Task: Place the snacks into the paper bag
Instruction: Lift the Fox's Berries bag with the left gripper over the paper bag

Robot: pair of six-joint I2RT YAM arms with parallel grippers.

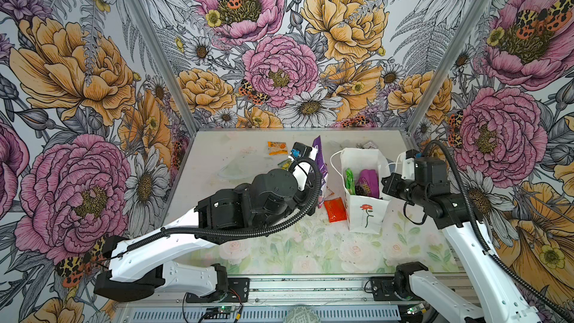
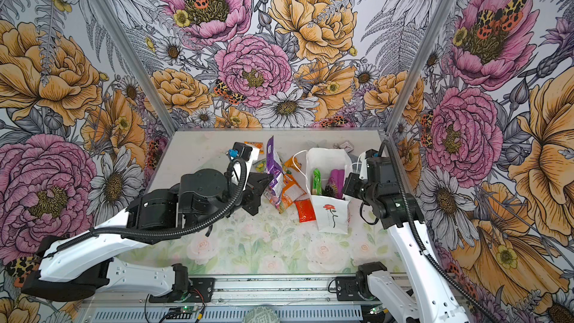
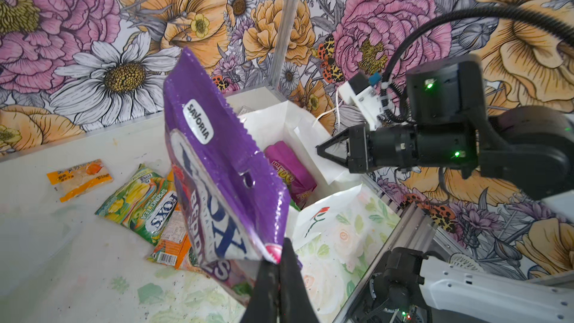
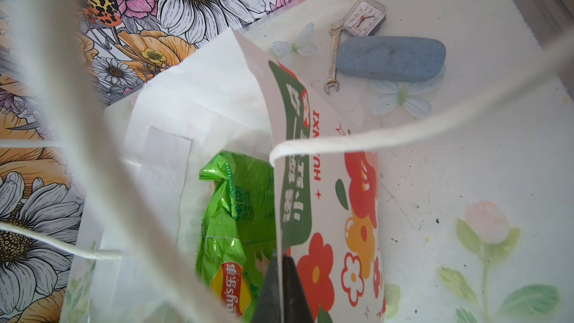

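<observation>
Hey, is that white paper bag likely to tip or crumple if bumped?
Probably tippy: the paper bag stands tall and narrow, steadied by the right gripper pinching its side wall. That thin wall likely bends easily. The green packet inside probably adds little weight.

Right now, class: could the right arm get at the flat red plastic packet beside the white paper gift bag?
Probably not: the right gripper is shut on the side wall of the white paper gift bag, which stands between it and the flat red plastic packet.

Wrench [image 4: 333, 57], clock [image 4: 365, 17], blue block [image 4: 391, 59] close together
</observation>
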